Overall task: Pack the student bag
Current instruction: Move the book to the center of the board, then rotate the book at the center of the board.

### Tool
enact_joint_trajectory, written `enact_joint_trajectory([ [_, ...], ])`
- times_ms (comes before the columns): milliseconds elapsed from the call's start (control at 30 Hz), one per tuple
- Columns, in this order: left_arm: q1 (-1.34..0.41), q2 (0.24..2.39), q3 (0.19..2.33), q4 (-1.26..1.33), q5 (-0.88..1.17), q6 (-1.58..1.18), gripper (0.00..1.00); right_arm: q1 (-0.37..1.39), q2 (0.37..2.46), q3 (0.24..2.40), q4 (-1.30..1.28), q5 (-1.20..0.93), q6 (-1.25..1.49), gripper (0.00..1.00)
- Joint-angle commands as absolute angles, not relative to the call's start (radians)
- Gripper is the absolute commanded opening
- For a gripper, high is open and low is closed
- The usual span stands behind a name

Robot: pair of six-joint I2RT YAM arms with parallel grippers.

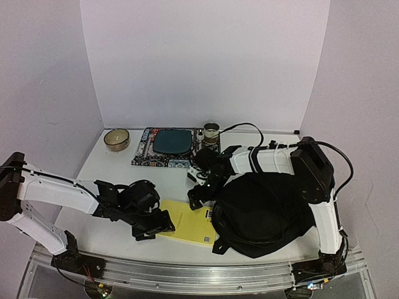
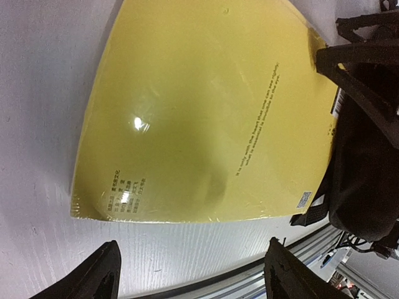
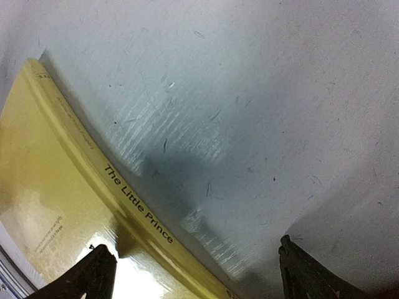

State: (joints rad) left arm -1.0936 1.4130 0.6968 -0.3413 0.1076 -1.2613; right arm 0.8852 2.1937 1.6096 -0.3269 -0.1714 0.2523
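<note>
Black student bag (image 1: pixel 268 212) flat, long axis left-to-right, strap (image 1: pixel 219 245) at near-left — left gripper (image 2: pixel 193 277), right gripper (image 3: pixel 199 274) both agape, empty

The left arm (image 1: pixel 56 193) reaches from 8 o'clock toward centre, and its left tool (image 1: pixel 154 228) points toward 4 o'clock, jaws spread wide and empty. The right arm (image 1: pixel 274 161) folds back toward 9 o'clock, with the right tool (image 1: pixel 199 198) angled down, jaws wide apart and empty.

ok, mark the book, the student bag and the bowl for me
yellow book (image 1: pixel 189 225): top view, middle of its bare cover.
student bag (image 1: pixel 268 210): top view, centre of the black fabric body.
wooden bowl (image 1: pixel 116 147): top view, its near outer wall.
</note>
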Motion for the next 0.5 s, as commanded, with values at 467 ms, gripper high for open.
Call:
enact_joint_trajectory([
  [467,-1.031,1.649,0.855,-0.354,0.084,-1.162,0.68,0.876,2.160,1.560,-0.407,-0.238,0.230,0.91],
])
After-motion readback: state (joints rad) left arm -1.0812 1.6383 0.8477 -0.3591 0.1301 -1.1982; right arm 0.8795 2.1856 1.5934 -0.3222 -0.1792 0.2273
